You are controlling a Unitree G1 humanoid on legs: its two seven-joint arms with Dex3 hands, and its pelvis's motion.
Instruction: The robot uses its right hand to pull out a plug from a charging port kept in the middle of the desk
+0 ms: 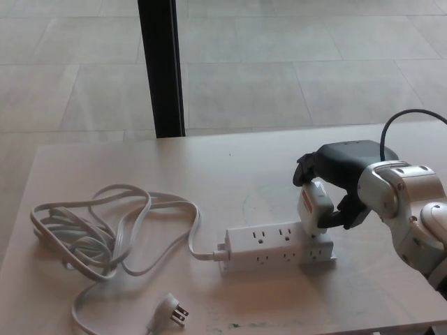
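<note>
Your right hand [334, 183], black with thick fingers on a silver-grey forearm, comes in from the right edge and is clamped on the white block-shaped plug with a red label [313, 207]. One finger [305, 169] hooks over the plug's top on the left, and another sits against its right side. The plug stands upright at the right end of the white plastic power strip [276, 246]; its lower end meets the strip's top face, so it looks seated in the outlet, though you can't see the prongs.

The power strip lies flat a little right of centre on the pale wooden desk [230, 174], long side running left to right, with empty outlets showing on its top and front faces. Its white cord [105, 230] leaves the strip's left end and runs into a loose tangle of loops on the left part of the desk. The cord's own white three-prong plug [172, 308] lies free near the front edge, prongs pointing right, well apart from the strip.

A thin black cable [405, 117] arcs up behind your right wrist. Behind the desk, a black vertical post [160, 66] stands on the grey tiled floor [279, 63]. Your left hand doesn't show anywhere.
</note>
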